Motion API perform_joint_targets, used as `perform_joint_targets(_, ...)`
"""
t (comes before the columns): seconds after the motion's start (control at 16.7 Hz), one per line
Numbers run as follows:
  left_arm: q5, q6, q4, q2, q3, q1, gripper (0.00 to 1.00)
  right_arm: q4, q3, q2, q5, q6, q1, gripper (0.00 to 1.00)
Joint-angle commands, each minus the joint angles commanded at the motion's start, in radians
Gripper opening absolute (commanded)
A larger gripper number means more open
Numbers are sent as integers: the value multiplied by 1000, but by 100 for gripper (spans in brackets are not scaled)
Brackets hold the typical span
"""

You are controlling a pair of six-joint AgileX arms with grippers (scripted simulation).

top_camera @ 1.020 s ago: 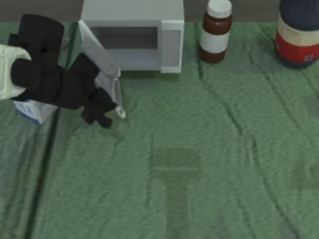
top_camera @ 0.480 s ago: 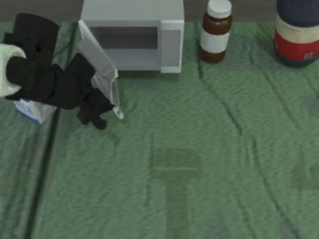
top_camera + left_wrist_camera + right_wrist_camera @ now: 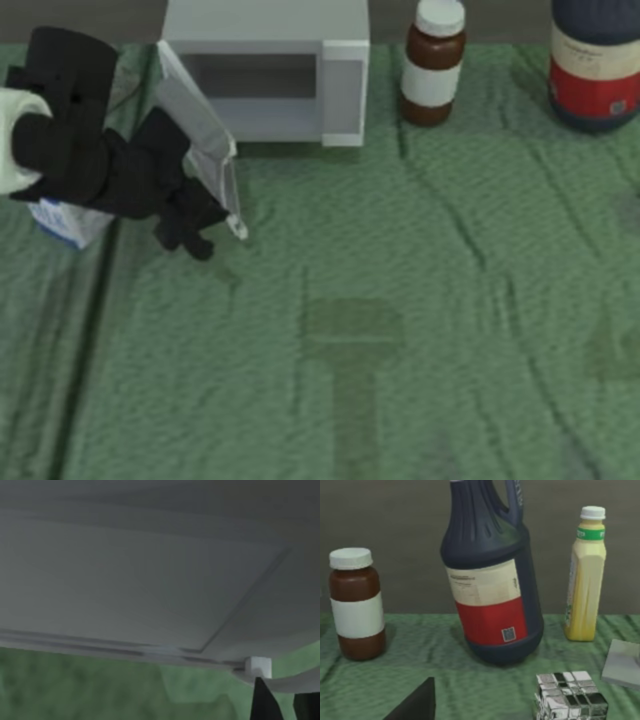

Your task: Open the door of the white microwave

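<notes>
Left gripper [image 3: 205, 225] at the free edge of the door [image 3: 198, 128], its dark fingers beside the small white handle tab [image 3: 240, 228] at the door's lower corner; whether the fingers pinch the tab or merely sit against it cannot be told. The left arm reaches in from the top view's left edge, its black forearm angled across toward the door, passing over a blue-and-white carton [image 3: 68, 222]. In the left wrist view the door panel [image 3: 140, 580] fills most of the frame, with the handle tab [image 3: 260, 666] and one dark fingertip [image 3: 265, 702] just below it.

The white microwave [image 3: 265, 70] stands at the far edge of the worktop [image 3: 420, 330], left of centre. Its door is swung out on its left-hand hinge, leaving the cavity exposed; the grey control strip [image 3: 343, 90] remains on the right. The green cloth in front of the door is bare, giving open room toward the near side. A brown jar [image 3: 433, 62] stands just right of the microwave, a dark jug [image 3: 597, 65] farther right.

The right gripper is out of the top view; its wrist camera shows the jar [image 3: 356, 602], the jug [image 3: 490, 575], a yellow bottle [image 3: 585, 575] and a mirrored cube [image 3: 570, 696].
</notes>
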Motion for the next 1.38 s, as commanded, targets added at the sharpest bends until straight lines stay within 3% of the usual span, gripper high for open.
perform_joint_targets(0.78, 6, -1, -3, -1, -4, -4, 0, 0, 0, 0, 0, 0, 0, 100)
perform_joint_targets(1.38, 49, 95, -54, 8, 16, 37, 0, 0, 0, 0, 0, 0, 0, 100)
